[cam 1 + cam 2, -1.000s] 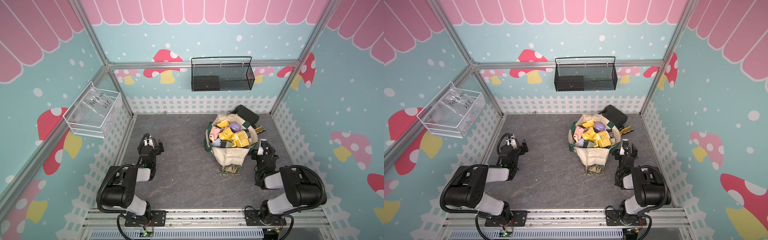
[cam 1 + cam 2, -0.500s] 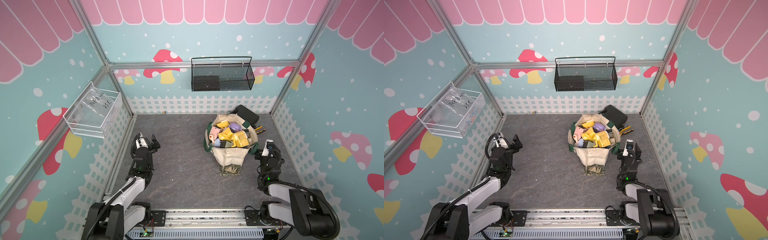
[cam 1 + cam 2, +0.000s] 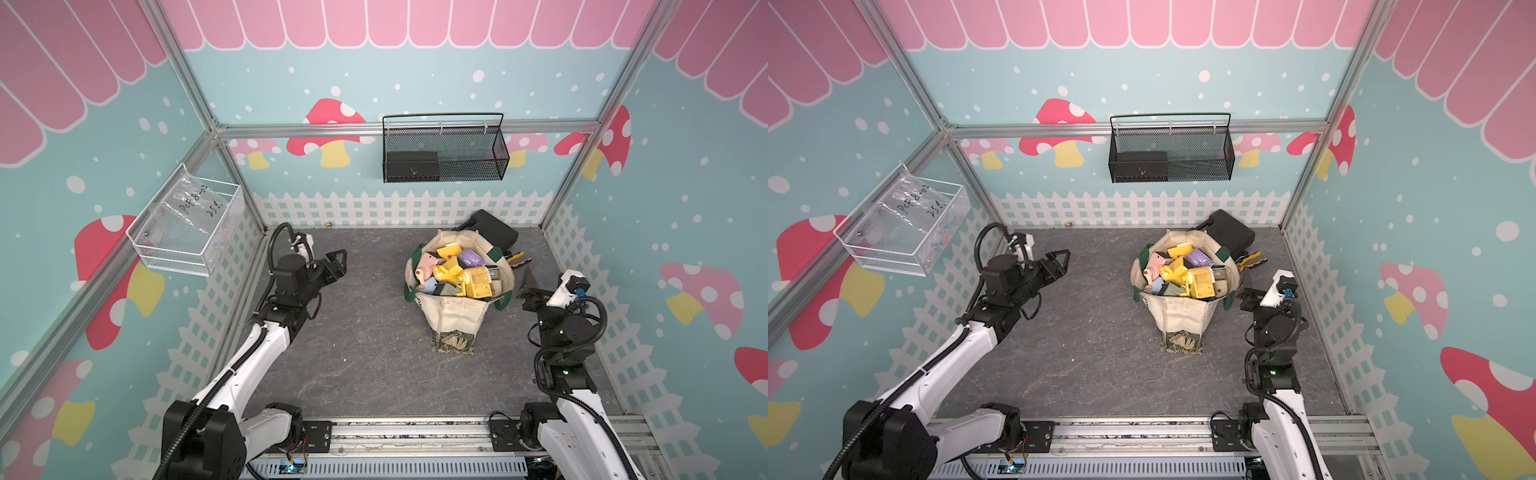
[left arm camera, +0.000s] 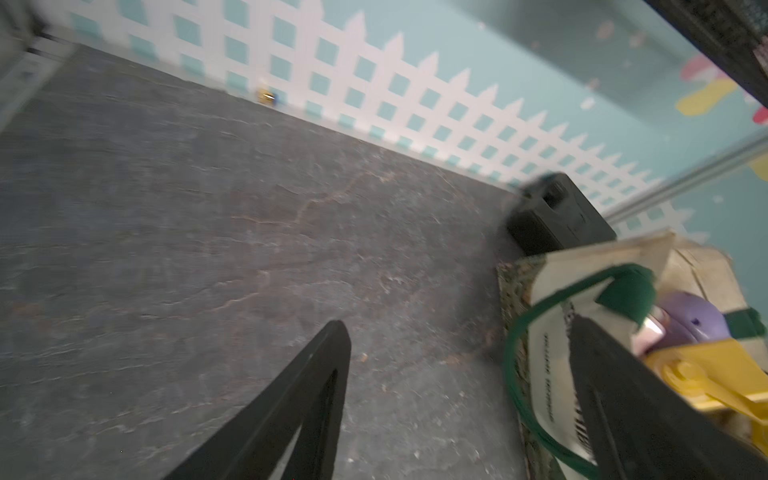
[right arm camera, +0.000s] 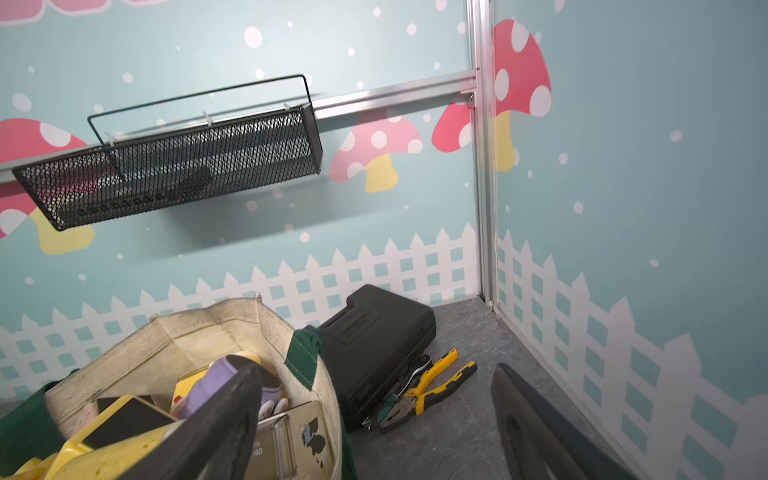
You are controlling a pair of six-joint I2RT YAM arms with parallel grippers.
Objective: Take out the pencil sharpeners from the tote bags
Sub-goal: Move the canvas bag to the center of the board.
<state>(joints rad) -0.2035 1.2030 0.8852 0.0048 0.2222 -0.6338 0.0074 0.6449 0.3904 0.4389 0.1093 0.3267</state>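
A cream canvas tote bag (image 3: 455,320) with dark green straps stands right of the floor's middle in both top views, its mouth open. Inside are several pencil sharpeners (image 3: 459,272), yellow, pink, purple and blue. My left gripper (image 3: 337,266) hovers open and empty, well to the bag's left and pointing at it. Seen from the left wrist, the left gripper (image 4: 461,328) has one finger in front of the bag (image 4: 552,374). My right gripper (image 3: 527,289) is open and empty just right of the bag. In the right wrist view a purple sharpener (image 5: 216,382) lies behind one finger.
A large black plastic case (image 3: 492,230) lies behind the bag, with yellow-and-black pliers (image 3: 517,258) beside it. On the back wall hangs a black mesh basket (image 3: 444,153). A white wire basket (image 3: 187,228) is on the left wall. A small yellowish item (image 4: 266,96) sits by the back fence.
Both arms have unfolded from low tucked poses. The left gripper rose and swung toward the bag; the right gripper lifted up beside the bag's right rim.
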